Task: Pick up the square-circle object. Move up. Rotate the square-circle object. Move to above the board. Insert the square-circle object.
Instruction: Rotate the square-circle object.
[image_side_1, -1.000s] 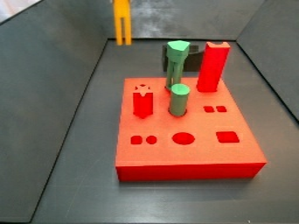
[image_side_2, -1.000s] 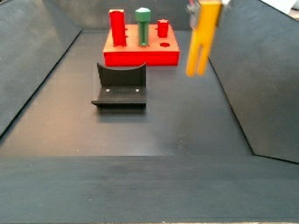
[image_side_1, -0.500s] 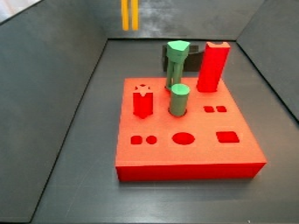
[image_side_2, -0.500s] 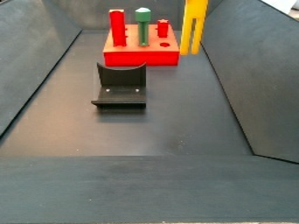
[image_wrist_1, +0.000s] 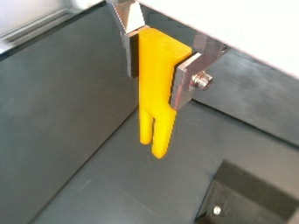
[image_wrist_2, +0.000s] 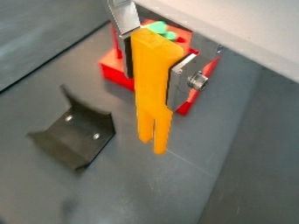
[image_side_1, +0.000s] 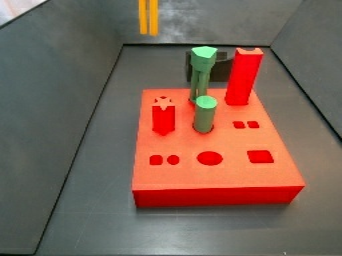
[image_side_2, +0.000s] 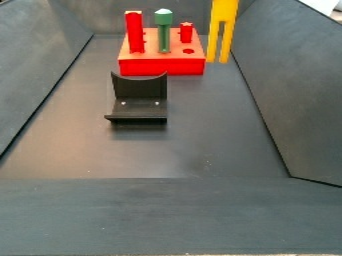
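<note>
My gripper (image_wrist_1: 158, 61) is shut on the square-circle object (image_wrist_1: 152, 105), a tall yellow-orange peg, and also shows in a wrist view (image_wrist_2: 155, 54). The silver fingers (image_wrist_2: 184, 80) clamp its solid end and the two prongs point down at the floor. In both side views the peg (image_side_1: 148, 17) (image_side_2: 223, 30) hangs upright in the air, and the gripper is cut off above the frame. The board (image_side_1: 214, 150) (image_side_2: 160, 62) (image_wrist_2: 111, 66) is a flat red block with cut-out holes. The peg hangs beside the board, over the dark floor.
On the board stand a green hexagon-topped peg (image_side_1: 203, 68), a shorter green peg (image_side_1: 205, 113), a red square pillar (image_side_1: 243, 75) and a red star peg (image_side_1: 163, 115). The dark fixture (image_side_2: 138, 97) (image_wrist_2: 73, 136) stands on the floor near the board. Grey walls enclose the floor.
The peg was upright one second ago and still is. It has moved away from one side camera toward the board. Since half a second ago it has barely moved.
</note>
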